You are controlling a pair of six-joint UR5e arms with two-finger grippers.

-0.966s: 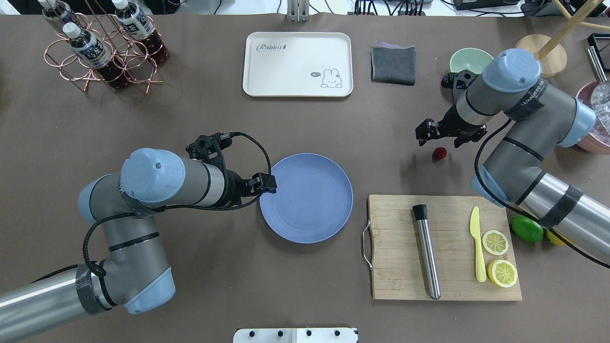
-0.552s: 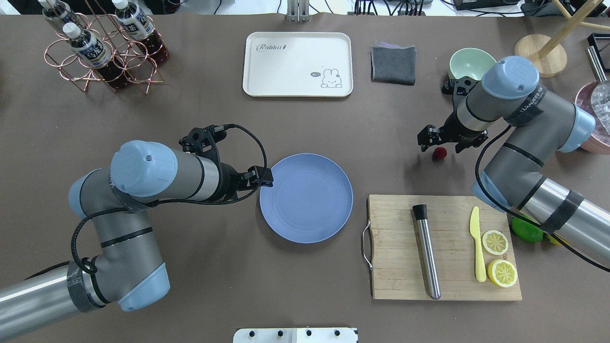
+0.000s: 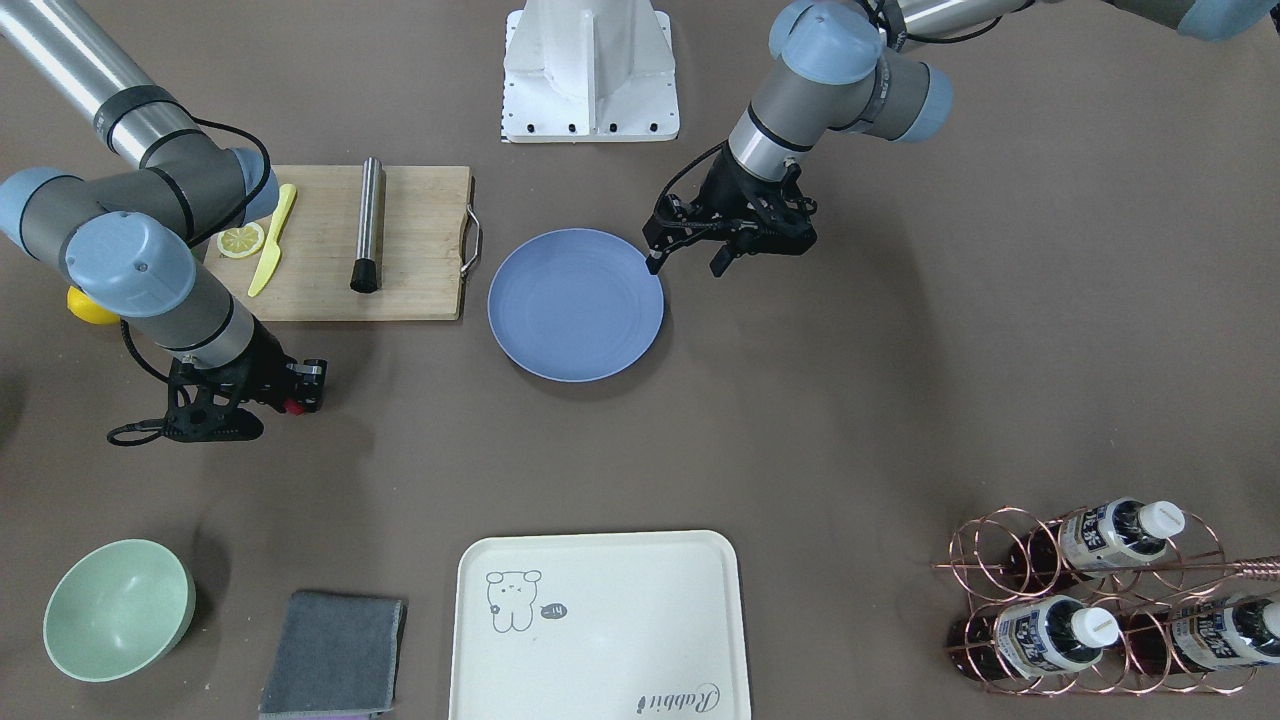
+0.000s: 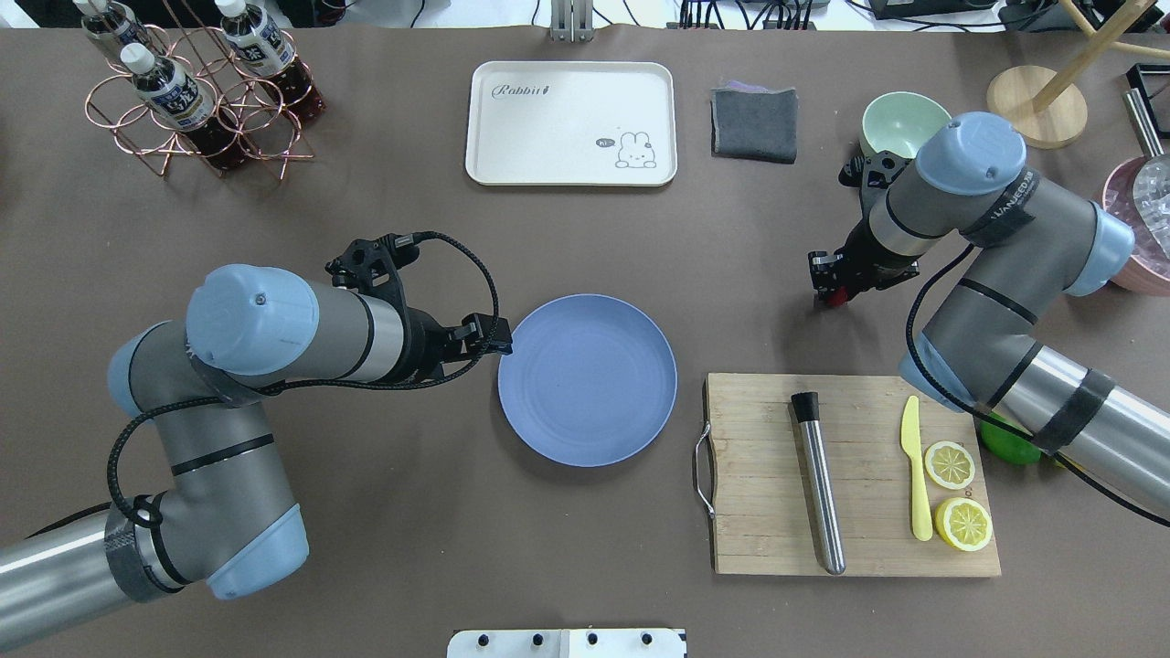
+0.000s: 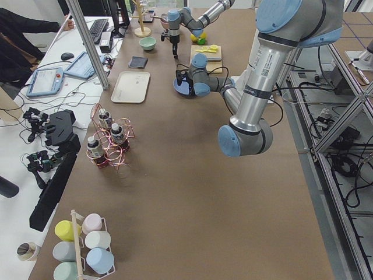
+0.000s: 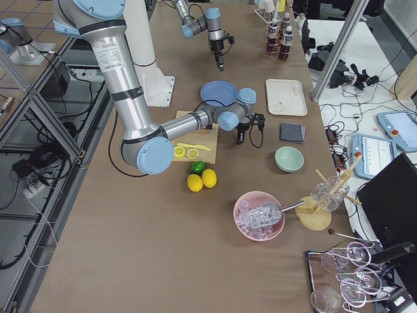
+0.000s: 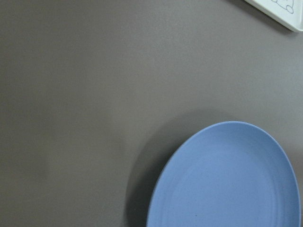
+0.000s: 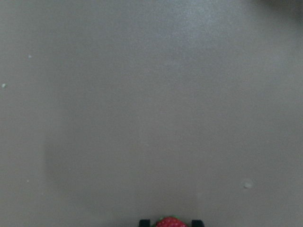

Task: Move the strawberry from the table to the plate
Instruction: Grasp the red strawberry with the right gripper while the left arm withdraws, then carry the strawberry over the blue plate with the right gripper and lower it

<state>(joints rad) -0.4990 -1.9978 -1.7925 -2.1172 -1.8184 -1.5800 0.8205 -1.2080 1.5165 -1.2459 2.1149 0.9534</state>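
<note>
The right gripper's (image 4: pixel 833 285) two fingers are drawn in close on either side of the one strawberry (image 8: pixel 171 222), pinching it low at the table (image 4: pixel 640 238). This is at the overhead view's right, well apart from the single plate (image 4: pixel 594 384) at centre. The left gripper (image 3: pixel 686 264) stands spread with nothing between its fingers, just beside the plate's rim. Lower right lies one cutting board (image 4: pixel 759 475) bearing one metal tube (image 4: pixel 820 493), one yellow knife (image 4: pixel 915 475) and two lemon halves (image 4: pixel 950 464). Upper left stand three bottles (image 4: pixel 160 87).
</note>
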